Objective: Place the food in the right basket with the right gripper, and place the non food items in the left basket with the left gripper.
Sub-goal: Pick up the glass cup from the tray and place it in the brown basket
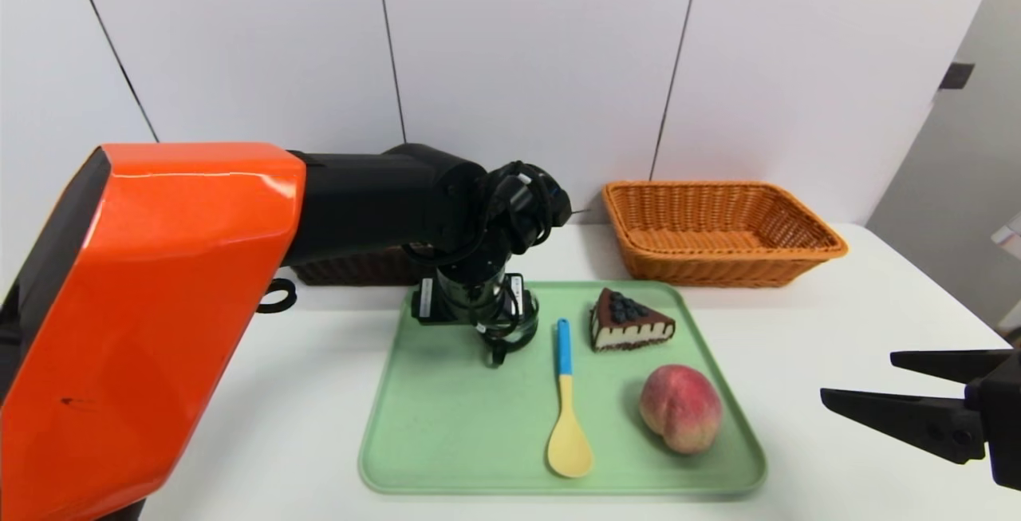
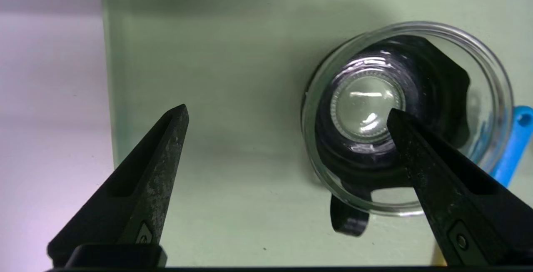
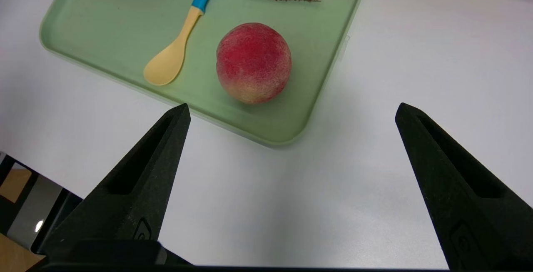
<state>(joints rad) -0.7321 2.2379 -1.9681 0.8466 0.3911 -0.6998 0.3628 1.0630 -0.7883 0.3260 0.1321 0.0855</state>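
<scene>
My left gripper [image 2: 287, 113] is open and points down at the far left of the green tray [image 1: 447, 425]. One finger [image 2: 433, 172] hangs over the mouth of the clear glass cup [image 2: 362, 105] in its black holder, the other [image 2: 158, 163] outside it. The yellow spoon [image 1: 568, 405] with its blue handle, the cake wedge [image 1: 630, 321] and the peach [image 1: 680, 408] lie on the tray. The right gripper [image 1: 860, 376] hovers open over the table, right of the tray. The light orange basket [image 1: 718, 226] stands at the back right. The dark basket [image 1: 359, 267] is mostly hidden behind my left arm. No peeler shows.
My left arm's big orange segment [image 1: 151, 321] fills the left of the head view. A black ring [image 1: 279, 295] lies on the white table [image 1: 837, 321] beside it. In the right wrist view the peach [image 3: 253, 61] sits near the tray's corner [image 3: 287, 136].
</scene>
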